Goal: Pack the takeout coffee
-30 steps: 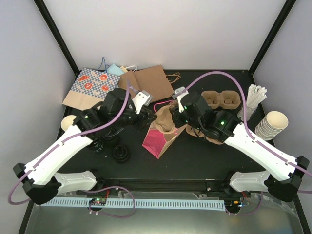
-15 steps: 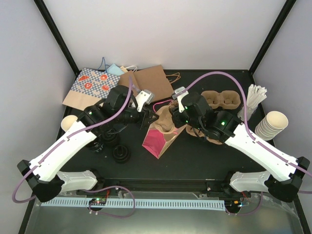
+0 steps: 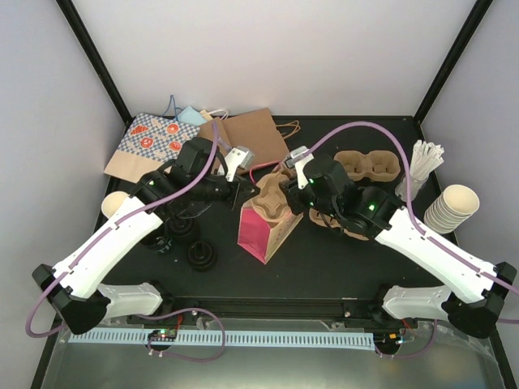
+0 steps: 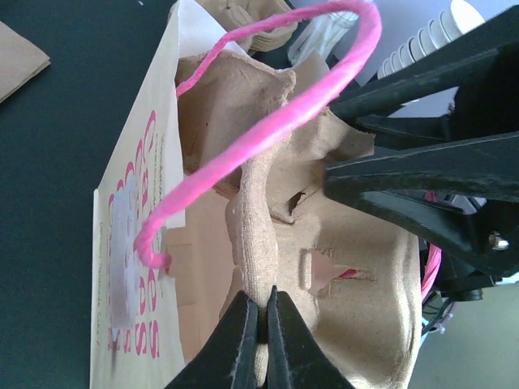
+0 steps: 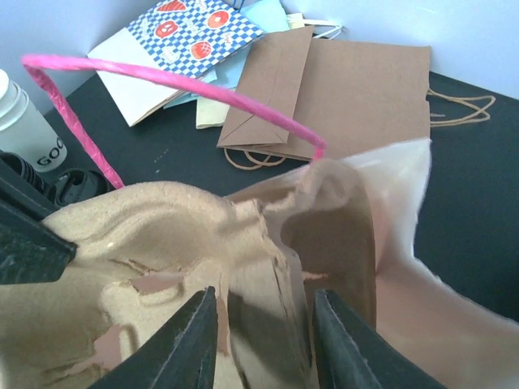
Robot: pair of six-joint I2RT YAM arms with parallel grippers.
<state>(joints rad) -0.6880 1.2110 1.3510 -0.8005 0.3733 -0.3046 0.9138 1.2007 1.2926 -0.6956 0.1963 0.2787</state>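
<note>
Top external view puts the paper bag [image 3: 261, 237] at the middle of the table [image 3: 324, 259]. A pulp cup carrier [image 3: 272, 201] pokes out of its mouth, and both arms meet over it. Left wrist view shows the left tool [image 4: 262, 296] pressed together on the carrier's left edge, below the bag's pink handle [image 4: 268, 121]. Right wrist view shows the right tool [image 5: 263, 296] spread. Its fingers straddle the carrier's edge where it meets the bag wall, and they grip nothing that I can make out.

The takeout coffee [image 3: 201, 255] stands on the table to the left and near side of the bag, black lids up. It is close under the left arm and apart from both tools. No cup shows in the carrier.

Judged from this, the carrier has to settle into the bag first. After that the cups lie left and near of the left tool, so the left arm is the nearer one. The right arm would have to cross the bag.
</note>
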